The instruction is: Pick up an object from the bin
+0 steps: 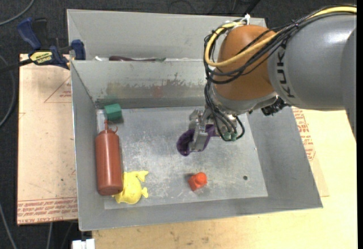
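The purple thing (183, 146), a small dark, curved piece, lies almost at the centre of the bin floor. The gripper (197, 141) is down directly on it: the purple colour shows at 7 o'clock of the grey gripper body and again at 1 o'clock of it, so the piece passes under or through the tool. I judge that the step in hand is the grasp itself, at the low point of the reach. Whether the gripper is apart, together or clamped on the piece I cannot tell, because the orange wrist cover and the cables hide much of it. It seems to touch the piece, but a firm hold is not shown.

If the hold is good, the next move calls for a straight lift. The piece is small and curved, so it may slip or turn.

Around it the floor is mostly free. A small orange-red thing (197, 181) lies near, at 5 o'clock. A yellow toy (131, 187) is well apart at 8 o'clock, touching the bottom of a red bottle (108, 160) that lies along the wall at 9 o'clock. A green block (113, 112) sits at 10 o'clock by the cap of the bottle.
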{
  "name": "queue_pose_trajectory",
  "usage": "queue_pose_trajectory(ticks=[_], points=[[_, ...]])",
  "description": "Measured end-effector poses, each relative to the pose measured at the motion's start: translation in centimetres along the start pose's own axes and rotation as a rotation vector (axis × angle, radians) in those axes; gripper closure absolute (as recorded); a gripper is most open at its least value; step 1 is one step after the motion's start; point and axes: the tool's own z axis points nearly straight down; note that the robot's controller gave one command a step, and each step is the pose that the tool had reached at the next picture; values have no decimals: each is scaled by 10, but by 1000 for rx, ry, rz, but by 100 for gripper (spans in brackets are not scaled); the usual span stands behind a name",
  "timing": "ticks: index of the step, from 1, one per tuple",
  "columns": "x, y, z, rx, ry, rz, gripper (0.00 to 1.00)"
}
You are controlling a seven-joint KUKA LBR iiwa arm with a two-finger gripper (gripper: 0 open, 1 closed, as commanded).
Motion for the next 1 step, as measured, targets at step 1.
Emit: queue_pose_trajectory(ticks=[1], points=[[0,0,0,0,0,0,100]])
